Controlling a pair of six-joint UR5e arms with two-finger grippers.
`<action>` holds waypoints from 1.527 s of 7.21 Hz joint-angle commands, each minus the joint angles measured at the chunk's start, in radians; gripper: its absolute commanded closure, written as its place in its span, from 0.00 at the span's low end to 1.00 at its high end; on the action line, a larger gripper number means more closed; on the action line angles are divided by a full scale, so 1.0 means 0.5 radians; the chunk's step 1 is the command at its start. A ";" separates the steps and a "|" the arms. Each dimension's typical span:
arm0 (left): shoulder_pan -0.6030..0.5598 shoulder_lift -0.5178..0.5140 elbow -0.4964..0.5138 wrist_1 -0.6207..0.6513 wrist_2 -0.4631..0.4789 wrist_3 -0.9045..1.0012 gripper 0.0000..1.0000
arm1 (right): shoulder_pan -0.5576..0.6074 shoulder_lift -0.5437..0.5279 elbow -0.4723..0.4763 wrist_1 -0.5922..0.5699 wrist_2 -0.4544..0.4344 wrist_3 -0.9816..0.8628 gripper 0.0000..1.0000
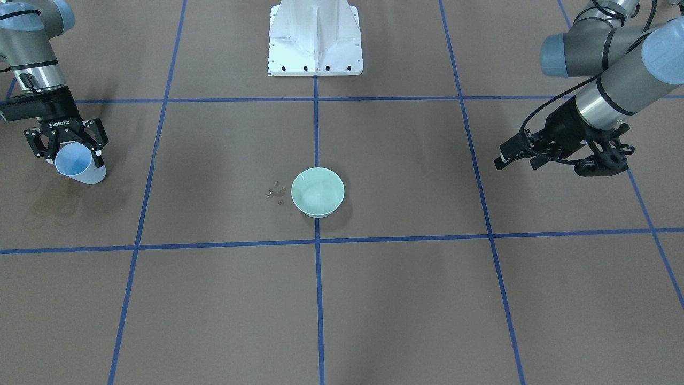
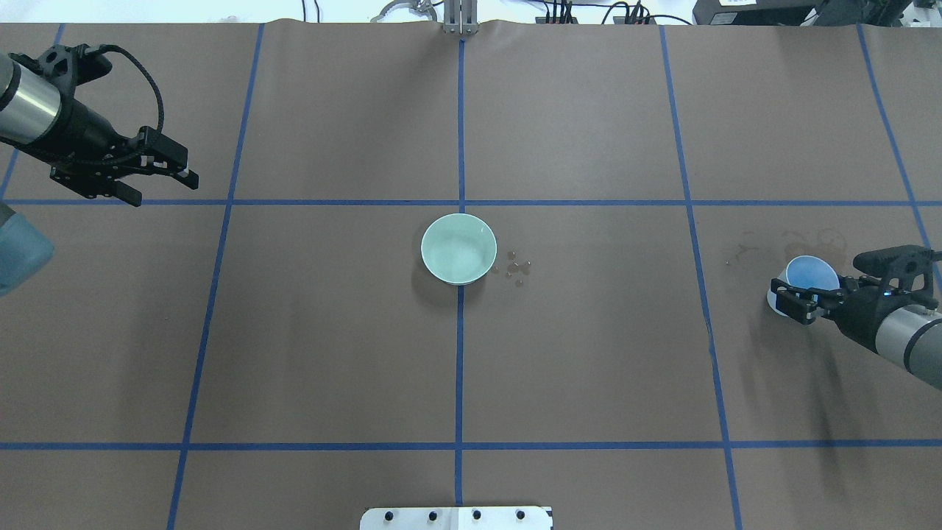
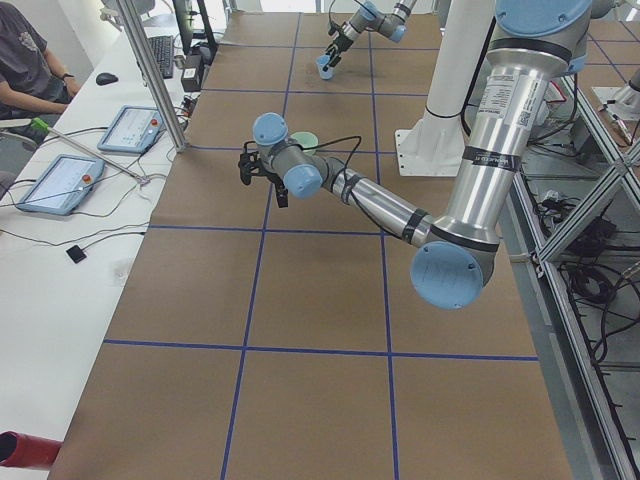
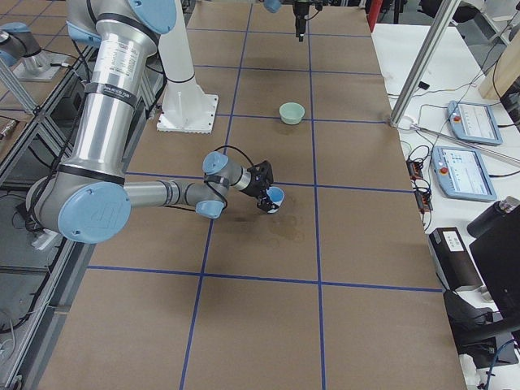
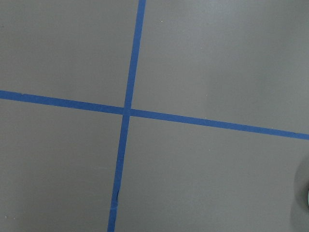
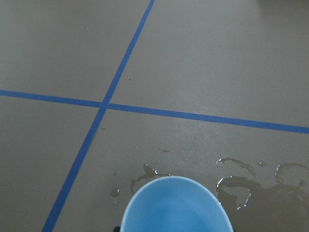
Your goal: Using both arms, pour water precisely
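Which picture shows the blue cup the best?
The front-facing view: the blue cup is large and clear, held by the right end effector. Overhead shows it smaller; the right wrist view only its open mouth and inside, large; side views tiny; left wrist view nothing.

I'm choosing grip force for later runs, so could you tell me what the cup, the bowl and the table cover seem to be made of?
The cup looks like thin plastic, matte pale blue. The bowl is probably glazed ceramic: pale green with glossy glints. The table cover seems brown paper: matte, wavy at its far edge, darker where wet.
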 commanded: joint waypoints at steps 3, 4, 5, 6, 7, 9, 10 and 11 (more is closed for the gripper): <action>0.057 -0.084 0.025 0.018 0.050 -0.030 0.00 | 0.009 -0.128 0.078 0.140 0.069 -0.004 0.00; 0.142 -0.148 0.025 0.033 0.132 -0.170 0.00 | 0.015 -0.167 0.139 0.140 0.117 -0.004 0.00; 0.244 -0.194 0.055 0.033 0.215 -0.241 0.00 | 0.018 -0.192 0.180 0.137 0.121 -0.004 0.00; 0.333 -0.285 0.123 0.033 0.328 -0.321 0.00 | 0.061 -0.192 0.198 0.137 0.157 -0.013 0.00; 0.452 -0.359 0.154 0.036 0.405 -0.422 0.00 | 0.237 -0.186 0.204 0.112 0.364 -0.034 0.00; 0.597 -0.619 0.331 0.036 0.519 -0.597 0.00 | 0.743 -0.150 0.189 0.042 0.971 -0.217 0.00; 0.646 -0.706 0.411 0.036 0.565 -0.601 0.00 | 0.985 -0.049 0.192 -0.141 1.235 -0.386 0.00; 0.671 -0.783 0.497 0.033 0.578 -0.601 0.00 | 1.167 0.025 0.186 -0.313 1.435 -0.515 0.00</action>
